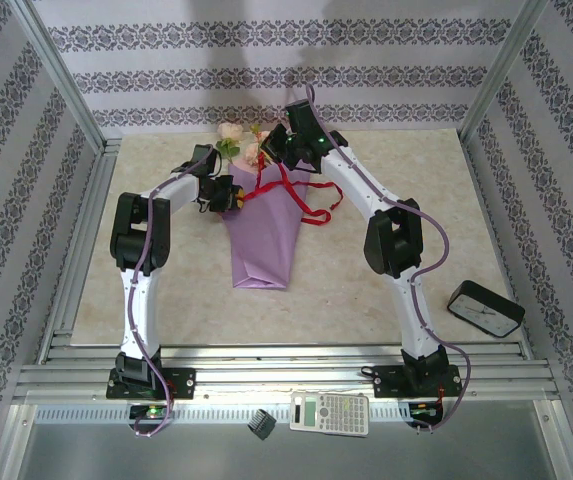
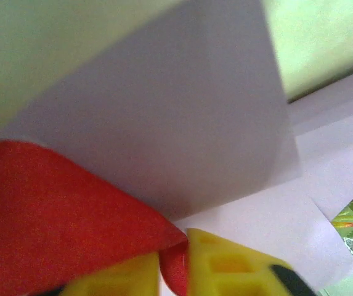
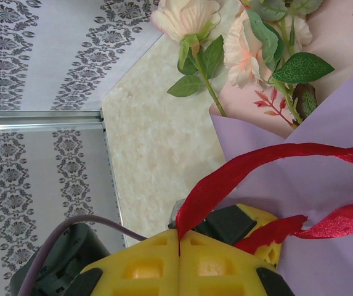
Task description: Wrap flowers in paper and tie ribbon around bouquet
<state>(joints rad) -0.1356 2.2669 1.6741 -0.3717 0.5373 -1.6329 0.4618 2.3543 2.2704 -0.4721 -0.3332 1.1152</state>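
Nearest us, the pointed tail of the bouquet [image 1: 262, 270] lies loose on the counter [image 1: 356, 290] with nothing pinning it. The wrap is light, so we judge that a hard pull from either side could swing or drag the whole cone.

Further up, at the left edge of the cone's wide part, our left tool [image 2: 173, 250] is clenched on the red ribbon [image 3: 238, 166]. The strip sits pinched close to the fingertips, right against a lilac fold of the paper [image 2: 182, 123]. So shallow a bite could let the ribbon slip free under tension. If the fingers also catch that fold, a pull might tear it or open the wrap.

Beyond it, our right tool [image 3: 179, 240] is clenched on the ribbon too. The strip comes out of the seam between its closed fingers and runs across the paper. If we draw the two ends apart too hard, the cone may crush, or the band may ride up towards the open mouth and slide off. A slack loop lying to the right of the cone could snag.

Farthest off, the flowers [image 3: 188, 15] stick out of the wide end towards the back wall. One cream rose reaches well past the paper's edge on its thin stem, and we think it could work loose if the wrap slackens.
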